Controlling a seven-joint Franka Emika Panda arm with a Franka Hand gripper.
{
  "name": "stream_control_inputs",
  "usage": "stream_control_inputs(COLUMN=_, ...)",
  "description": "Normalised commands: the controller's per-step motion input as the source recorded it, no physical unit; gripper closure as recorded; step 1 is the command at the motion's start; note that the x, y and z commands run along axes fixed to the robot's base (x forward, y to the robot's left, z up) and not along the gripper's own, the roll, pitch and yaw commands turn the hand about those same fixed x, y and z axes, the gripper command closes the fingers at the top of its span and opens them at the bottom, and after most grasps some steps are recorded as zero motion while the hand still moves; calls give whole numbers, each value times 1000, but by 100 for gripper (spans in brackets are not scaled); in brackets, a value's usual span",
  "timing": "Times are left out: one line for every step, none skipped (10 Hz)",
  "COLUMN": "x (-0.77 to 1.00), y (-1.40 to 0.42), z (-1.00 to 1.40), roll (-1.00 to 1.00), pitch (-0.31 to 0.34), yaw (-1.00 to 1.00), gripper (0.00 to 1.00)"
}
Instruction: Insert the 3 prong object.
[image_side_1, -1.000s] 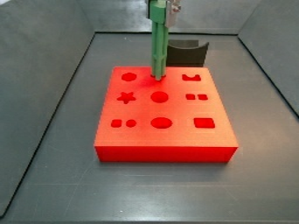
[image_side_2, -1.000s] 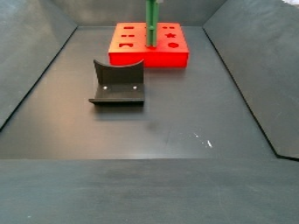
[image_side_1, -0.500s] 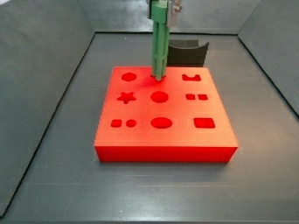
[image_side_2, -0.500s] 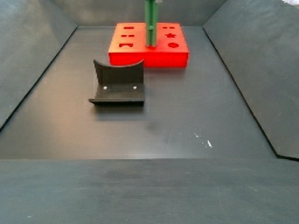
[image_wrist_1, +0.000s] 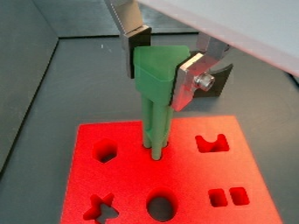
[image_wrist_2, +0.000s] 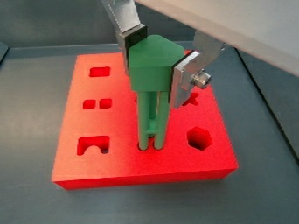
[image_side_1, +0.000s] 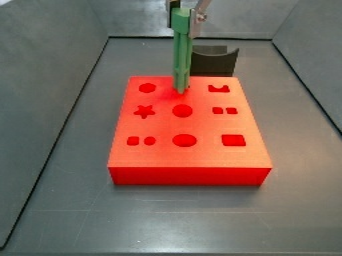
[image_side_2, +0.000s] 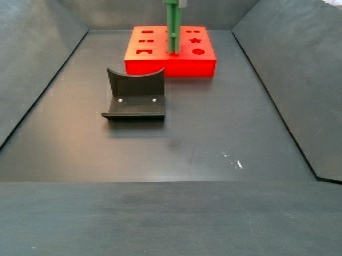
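The 3 prong object, a long thin green plastic bar (image_wrist_1: 155, 105), stands upright over the flat red block with shaped cutouts (image_side_1: 187, 135), and in both wrist views (image_wrist_2: 152, 96) its split lower end sits right at a hole in the row nearest the block's edge, looks like it's already a bit into it. The gripper (image_wrist_1: 163, 66) is directly above the block with its flat silver fingers (image_wrist_2: 184, 77) clamped on the bar's wider top, one plate on each side. Around that hole the block has a hexagon cutout (image_wrist_1: 105, 153), a notched U-ish one (image_wrist_1: 211, 143), a star (image_wrist_1: 103, 208), a round one (image_wrist_1: 162, 208) and a pair of little rectangles (image_wrist_1: 226, 197). The dark grey curved block on a plate, the fixture (image_side_2: 135, 96), sits on the dark floor (image_side_2: 174, 170) well apart from the red block in a side view, just behind it in another (image_side_1: 214, 57). Grey walls box in the floor.
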Motion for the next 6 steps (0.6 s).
stream_control_inputs(x=117, y=-17, z=-671, roll=60, pitch=0, yaw=-60, gripper=100)
stream_control_inputs(x=0, y=0, z=-843, roll=27, pitch=16, yaw=-111, gripper=100)
stream_control_inputs(x=217, y=69, z=-983, roll=0, pitch=130, yaw=-186, gripper=100)
stream_control_inputs(x=111, y=94, z=-849, roll=0, pitch=193, yaw=-263, gripper=100)
stream_control_inputs(x=54, y=111, z=-754, roll=0, pitch=231, yaw=-266, gripper=100)
stream_control_inputs(x=97, y=23, z=-854, roll=-7, pitch=166, yaw=-280, gripper=100)
